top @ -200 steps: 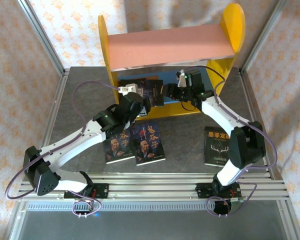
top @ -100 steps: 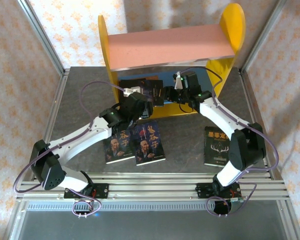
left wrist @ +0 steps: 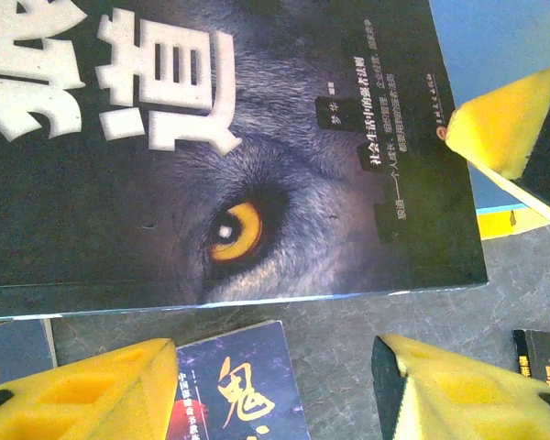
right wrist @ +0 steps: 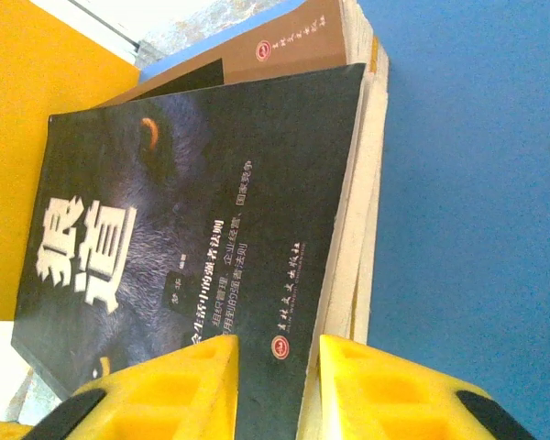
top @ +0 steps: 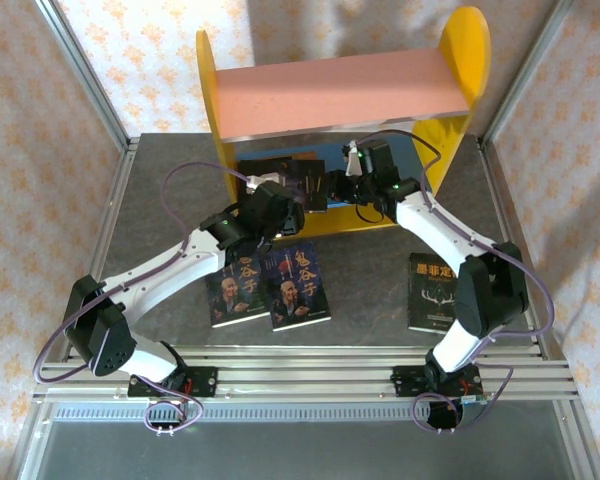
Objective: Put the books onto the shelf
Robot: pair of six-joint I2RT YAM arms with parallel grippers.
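While the right gripper (right wrist: 277,367) straddles the right end of the dark wolf-eye paperback (right wrist: 192,229) flat on the shelf's blue lower board (right wrist: 477,183) (clamped? can't tell) | long axis runs along board, away from it | left gripper (left wrist: 270,390) open at near edge

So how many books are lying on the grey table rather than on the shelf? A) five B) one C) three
C: the left face-cover book and the right face-cover book lie side by side in front of the shelf. The antler-cover book lies off to the right on the grey table.
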